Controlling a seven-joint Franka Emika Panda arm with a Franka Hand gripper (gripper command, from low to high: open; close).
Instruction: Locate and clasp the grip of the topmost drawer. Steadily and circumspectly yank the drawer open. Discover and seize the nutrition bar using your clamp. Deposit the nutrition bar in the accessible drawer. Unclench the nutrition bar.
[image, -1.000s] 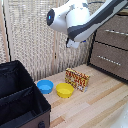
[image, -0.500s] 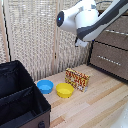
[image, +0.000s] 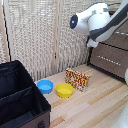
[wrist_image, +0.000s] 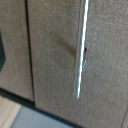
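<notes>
The clamp (image: 92, 44) hangs below the white arm's rounded head, high up and just in front of the dresser at the exterior view's right. Its fingers are barely visible there. The wrist view is filled by a grey-brown drawer front with a silver bar handle (wrist_image: 80, 50) close ahead, and nothing sits between the fingers. The topmost drawer (image: 122, 40) is shut and partly hidden by the arm. The nutrition bar (image: 77, 79), yellow-orange with red print, stands on the wooden table (image: 100, 107) next to the yellow bowl (image: 64, 90), well below the clamp.
A blue bowl (image: 45, 86) sits beside the yellow bowl. A black open box (image: 20, 102) fills the exterior view's near left. The like lower drawer (image: 112, 62) is shut. A woven screen (image: 40, 35) stands behind the table.
The arm's head and clamp have moved toward the exterior view's right, closer to the dresser's upper drawer. The bar and bowls have not moved.
</notes>
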